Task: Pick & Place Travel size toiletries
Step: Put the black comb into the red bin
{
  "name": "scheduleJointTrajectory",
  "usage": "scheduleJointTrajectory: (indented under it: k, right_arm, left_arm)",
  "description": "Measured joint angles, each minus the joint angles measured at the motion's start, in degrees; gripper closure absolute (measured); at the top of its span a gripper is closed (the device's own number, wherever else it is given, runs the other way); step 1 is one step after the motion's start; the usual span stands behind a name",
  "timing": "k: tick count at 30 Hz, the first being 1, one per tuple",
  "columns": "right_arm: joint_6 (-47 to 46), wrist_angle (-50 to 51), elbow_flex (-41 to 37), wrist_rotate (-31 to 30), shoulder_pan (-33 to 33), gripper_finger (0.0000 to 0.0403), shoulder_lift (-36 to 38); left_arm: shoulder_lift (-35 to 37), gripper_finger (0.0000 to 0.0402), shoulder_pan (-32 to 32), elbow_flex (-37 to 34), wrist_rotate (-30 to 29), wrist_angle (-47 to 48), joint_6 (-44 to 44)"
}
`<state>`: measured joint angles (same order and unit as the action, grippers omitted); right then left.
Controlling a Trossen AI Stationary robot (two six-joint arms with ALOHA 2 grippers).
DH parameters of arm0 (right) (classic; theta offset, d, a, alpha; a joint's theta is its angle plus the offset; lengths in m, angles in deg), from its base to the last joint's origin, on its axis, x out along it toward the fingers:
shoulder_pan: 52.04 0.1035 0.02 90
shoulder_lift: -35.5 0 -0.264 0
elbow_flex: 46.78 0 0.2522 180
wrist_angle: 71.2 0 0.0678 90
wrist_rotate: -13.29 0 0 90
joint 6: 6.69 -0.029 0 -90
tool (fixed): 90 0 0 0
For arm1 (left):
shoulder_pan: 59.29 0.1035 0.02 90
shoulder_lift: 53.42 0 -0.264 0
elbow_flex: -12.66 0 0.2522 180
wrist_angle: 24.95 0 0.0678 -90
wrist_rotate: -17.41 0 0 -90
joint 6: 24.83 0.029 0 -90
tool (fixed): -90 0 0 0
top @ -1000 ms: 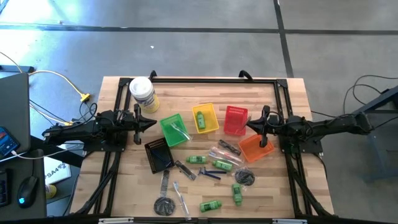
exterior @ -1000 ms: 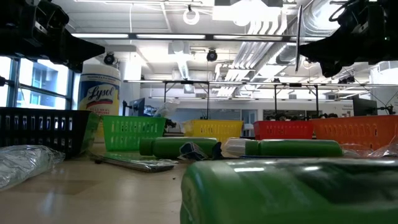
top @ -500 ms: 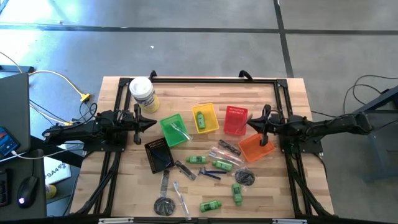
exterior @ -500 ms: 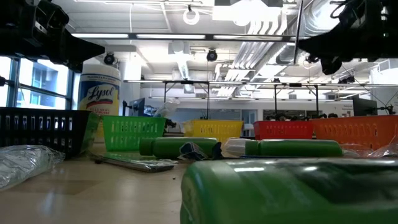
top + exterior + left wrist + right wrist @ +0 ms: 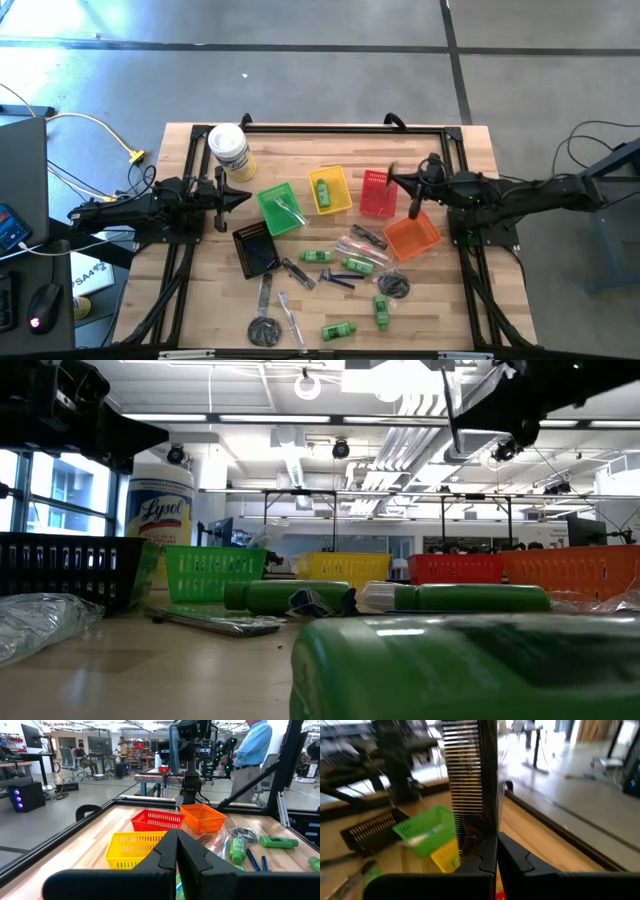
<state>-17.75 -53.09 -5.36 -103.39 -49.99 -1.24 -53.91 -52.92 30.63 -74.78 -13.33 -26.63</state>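
My right gripper (image 5: 496,846) is shut on a dark comb (image 5: 470,780) in a clear wrapper. It hovers above the right side of the red basket (image 5: 378,193), where the comb (image 5: 392,180) shows end-on from above. My left gripper (image 5: 245,197) is shut, holds nothing, and waits beside the green basket (image 5: 278,208). Loose toiletries lie flat on the table: green mini bottles (image 5: 340,330) (image 5: 358,265), blue razors (image 5: 337,280), a wrapped round piece (image 5: 395,285) and clear sticks (image 5: 292,318). One green bottle (image 5: 323,190) lies in the yellow basket. My right gripper pinches the comb's lower end (image 5: 479,839) between its two fingers, coming roughly level from the table's right. The comb stands upright above the fingers, with its teeth (image 5: 462,775) to one side. It is lifted clear of the baskets and the table.
Green, yellow, red, orange (image 5: 411,237) and black (image 5: 255,248) baskets stand in an arc across the table's middle. A white canister with a yellow label (image 5: 229,150) stands at the far left. A black frame rail (image 5: 340,128) runs along the far edge. A person stands beyond the table.
My right gripper has risen and moved toward the table's left and far edge, from between the red and orange baskets to over the red basket. It carried the upright comb along. My left arm has kept still.
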Motion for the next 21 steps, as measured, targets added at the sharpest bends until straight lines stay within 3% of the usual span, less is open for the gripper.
scheduleJointTrajectory:
  k: [5,9,16,21]
  right_arm:
    - [-3.9,8.53,6.66,0.28,-3.05,0.0401,-6.27]
    - [-7.4,13.5,10.6,4.22,-6.57,0.0401,-10.73]
    - [-14.94,18.4,11.76,13.96,-13.3,0.0401,-16.8]
    - [-19.14,22.32,11.76,14.71,-15.57,0.0401,-21.86]
  left_arm:
    - [0.0,0.0402,-0.02,0.0,0.02,-0.62,0.0]
    - [0.0,0.0402,-0.02,0.0,0.02,-0.71,0.0]
    - [0.0,0.0402,-0.02,0.0,0.04,-0.71,0.0]
    - [-0.01,0.0401,-0.01,0.0,0.04,-0.71,0.0]
